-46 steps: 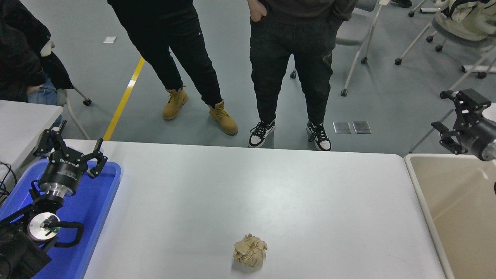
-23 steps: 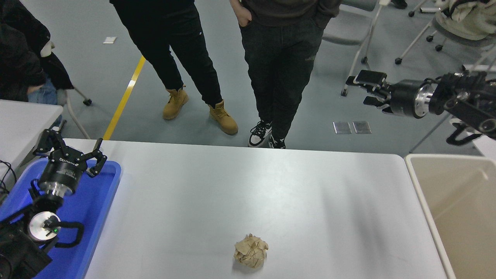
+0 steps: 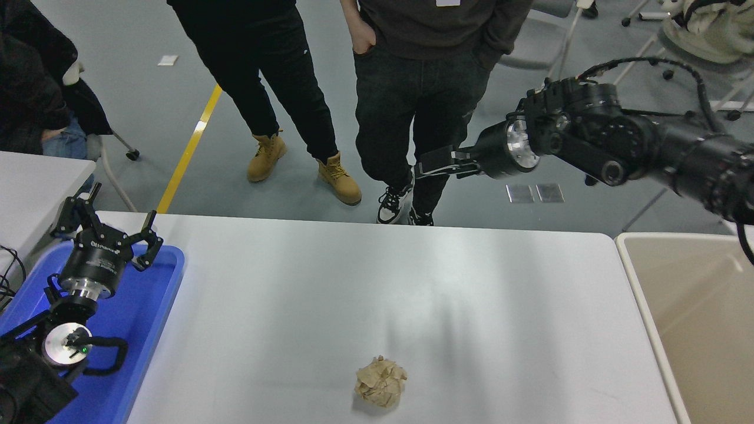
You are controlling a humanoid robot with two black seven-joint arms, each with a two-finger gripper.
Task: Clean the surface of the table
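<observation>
The table surface [image 3: 353, 282] is a wide glossy white top filling the middle of the head view. A crumpled tan paper ball [image 3: 380, 383] lies on it near the front edge, a little right of centre. My right arm reaches in from the right edge, high over the table's far edge. Its gripper [image 3: 431, 166] points left, far above and behind the ball, and holds nothing. My left gripper [image 3: 112, 227] is parked open and empty over the blue tray [image 3: 147, 306] at the lower left.
A beige bin [image 3: 695, 306] stands against the table's right end. Two people [image 3: 412, 88] stand at the far side, one just behind my right gripper. A smaller white table [image 3: 35, 182] and a seated person are at the left; chairs stand at the back right.
My right arm has swung from the right edge far to the left, over the table's far edge. The person in sneakers has shifted left. The ball and my left arm have not moved.
</observation>
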